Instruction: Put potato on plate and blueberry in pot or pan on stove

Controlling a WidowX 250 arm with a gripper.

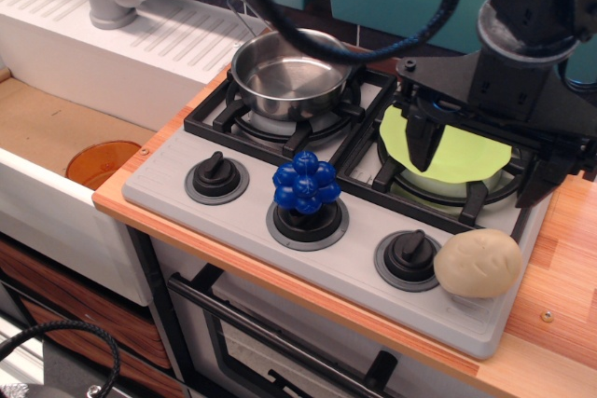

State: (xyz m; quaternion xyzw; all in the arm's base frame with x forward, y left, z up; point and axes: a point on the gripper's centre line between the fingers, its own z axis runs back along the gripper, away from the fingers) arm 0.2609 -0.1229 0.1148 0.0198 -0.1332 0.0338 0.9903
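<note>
The black claw (480, 163), spread wide w/ nothing in it, hangs at right over the lime-green round plate (457, 156); risk: the pale beige oval potato (478, 264), lower right at stove edge, may roll off if nudged.

Black robot arm at the upper right, its gripper pointing down with jaws spread.

The arm enters from the top right corner, its dark wrist housing stacked above a broad black bracket. The gripper (485, 160) hangs below that bracket, with one finger (422, 142) at the near left and the other (548, 174) at the far right, well apart, nothing held between them. A thick black cable loops down from the top edge and back up to it, left of the wrist.
</note>
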